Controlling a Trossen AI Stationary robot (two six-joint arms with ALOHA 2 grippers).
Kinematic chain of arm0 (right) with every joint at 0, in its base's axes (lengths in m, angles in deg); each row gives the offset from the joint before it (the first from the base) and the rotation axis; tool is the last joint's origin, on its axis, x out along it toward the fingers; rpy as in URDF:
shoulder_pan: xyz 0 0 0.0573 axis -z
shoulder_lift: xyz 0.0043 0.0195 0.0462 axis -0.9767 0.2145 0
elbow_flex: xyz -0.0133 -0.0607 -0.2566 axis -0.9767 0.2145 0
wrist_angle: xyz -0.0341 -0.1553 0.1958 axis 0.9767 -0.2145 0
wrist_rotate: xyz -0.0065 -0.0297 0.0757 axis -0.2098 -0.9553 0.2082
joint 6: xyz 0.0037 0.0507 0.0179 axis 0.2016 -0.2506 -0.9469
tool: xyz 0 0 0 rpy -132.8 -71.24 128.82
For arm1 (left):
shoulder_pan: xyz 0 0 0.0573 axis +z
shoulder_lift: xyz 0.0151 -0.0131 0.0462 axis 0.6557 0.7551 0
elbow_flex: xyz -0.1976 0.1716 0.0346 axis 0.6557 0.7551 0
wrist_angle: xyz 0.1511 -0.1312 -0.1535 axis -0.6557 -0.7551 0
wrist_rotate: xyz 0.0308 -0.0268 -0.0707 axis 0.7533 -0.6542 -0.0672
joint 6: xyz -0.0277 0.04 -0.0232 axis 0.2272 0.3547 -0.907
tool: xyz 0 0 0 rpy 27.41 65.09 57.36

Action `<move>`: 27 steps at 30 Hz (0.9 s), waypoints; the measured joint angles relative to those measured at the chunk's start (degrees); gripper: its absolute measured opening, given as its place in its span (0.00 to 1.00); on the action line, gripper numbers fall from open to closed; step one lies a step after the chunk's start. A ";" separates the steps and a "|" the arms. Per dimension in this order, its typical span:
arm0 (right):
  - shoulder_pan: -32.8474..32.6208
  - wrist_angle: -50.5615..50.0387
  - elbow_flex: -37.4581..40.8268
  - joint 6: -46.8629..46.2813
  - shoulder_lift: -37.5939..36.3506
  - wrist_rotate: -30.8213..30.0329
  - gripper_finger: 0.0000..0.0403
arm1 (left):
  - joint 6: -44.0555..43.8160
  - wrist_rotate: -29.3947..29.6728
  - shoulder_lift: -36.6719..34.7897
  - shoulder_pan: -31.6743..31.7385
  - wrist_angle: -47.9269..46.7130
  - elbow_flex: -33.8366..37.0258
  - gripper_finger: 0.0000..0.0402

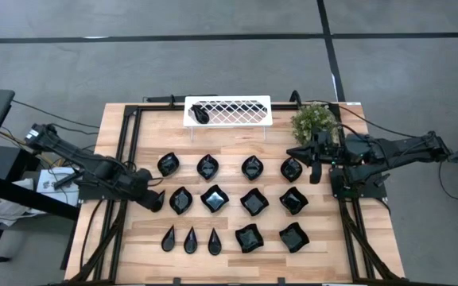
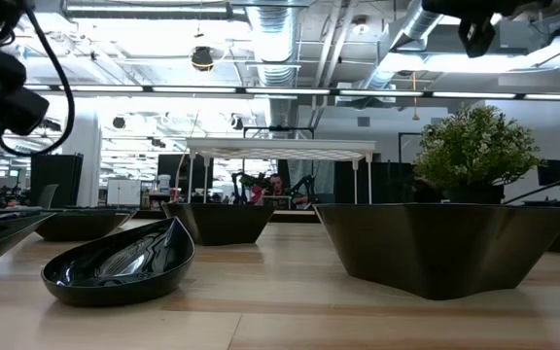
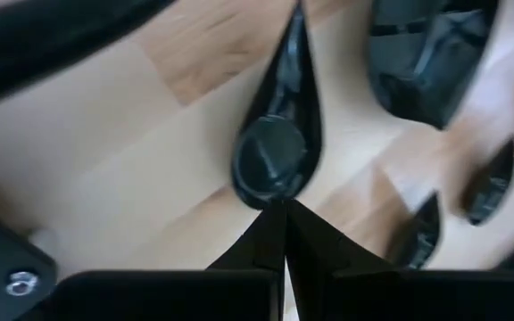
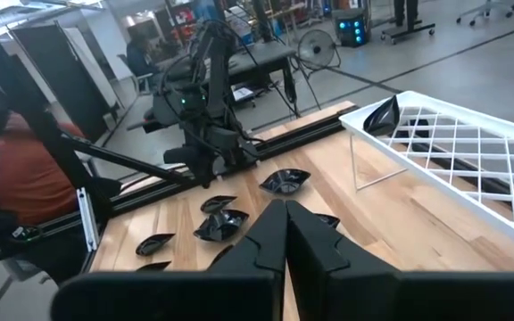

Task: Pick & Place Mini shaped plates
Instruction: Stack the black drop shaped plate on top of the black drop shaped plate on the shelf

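Plates wait on the worktop, one already racked; both tools, left tool and right tool, are closed and empty, so next pick needs opening over a plate

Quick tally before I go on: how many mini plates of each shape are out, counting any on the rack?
Teardrop plates: 4 on the table, 1 on the white lattice rack
Rounded leaf plates: 5
Square plates: 5
Total: 15 plates

I see grey floor crossed by dark lines around the wooden table — bright ceiling lights overhead. Exposed ducts run above.
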 joint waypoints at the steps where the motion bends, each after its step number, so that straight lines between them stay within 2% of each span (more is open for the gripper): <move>1: 0.00 0.00 0.00 0.00 0.02 0.02 0.00 | -0.02 0.04 0.85 0.00 0.02 0.00 0.02; 9: 0.00 0.02 0.02 0.02 0.00 0.09 0.00 | -2.34 4.90 3.98 0.00 0.73 0.00 0.11; 20: 0.00 0.37 0.02 -0.24 0.00 0.44 0.00 | -1.95 9.54 4.00 0.02 1.71 0.79 0.36; 27: 0.00 0.61 0.02 -0.36 0.02 0.44 0.00 | -1.88 11.70 4.77 0.00 2.22 0.77 0.35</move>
